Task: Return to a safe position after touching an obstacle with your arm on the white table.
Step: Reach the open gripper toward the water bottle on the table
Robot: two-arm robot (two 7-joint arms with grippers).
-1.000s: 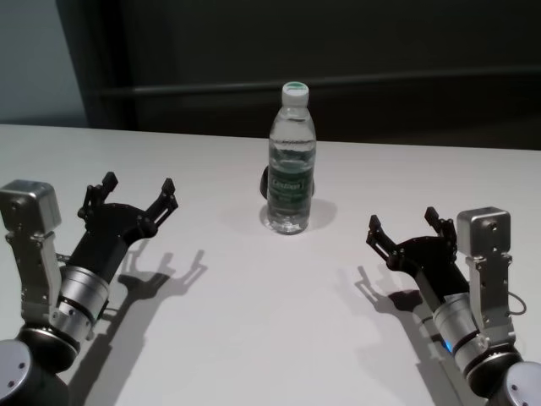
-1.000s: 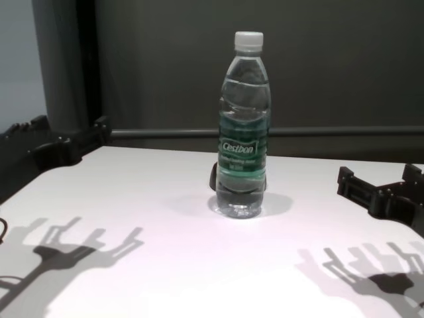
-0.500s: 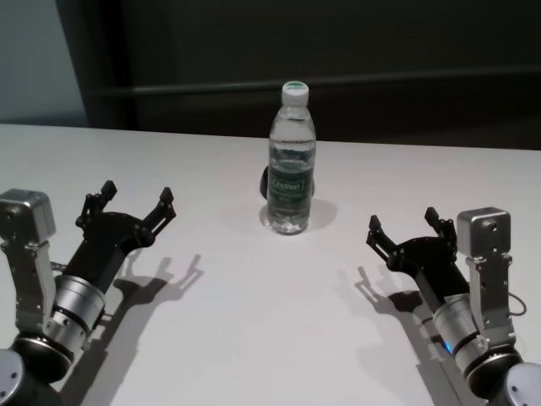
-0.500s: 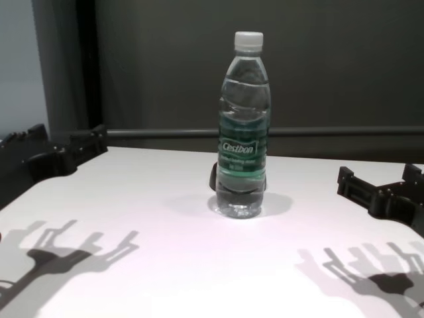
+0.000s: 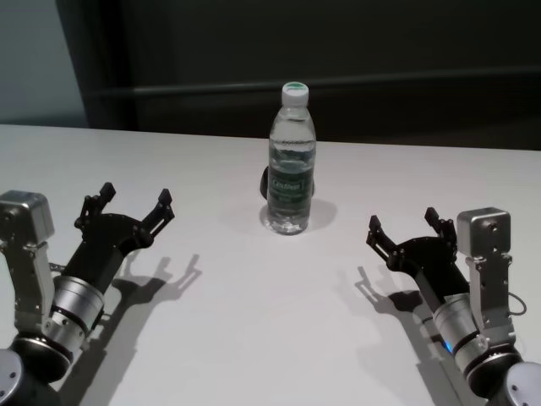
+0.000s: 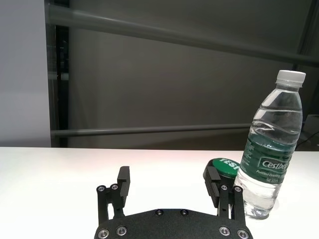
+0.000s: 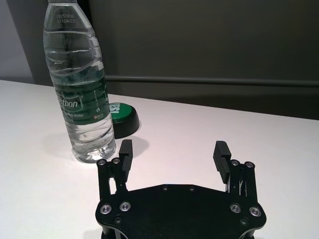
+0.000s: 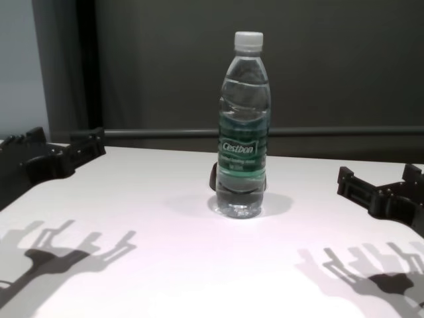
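I see the bottle (image 5: 292, 161) upright on the tabletop (image 5: 254, 304), cap up; left gripper (image 5: 133, 205) and right gripper (image 5: 406, 226) wide apart, fingers spread, empty.

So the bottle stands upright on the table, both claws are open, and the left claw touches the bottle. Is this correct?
Not quite: the left claw does not touch the bottle. The head view shows bare table between them. The rest holds: the bottle stands upright, and both the left claw and the right claw are open.
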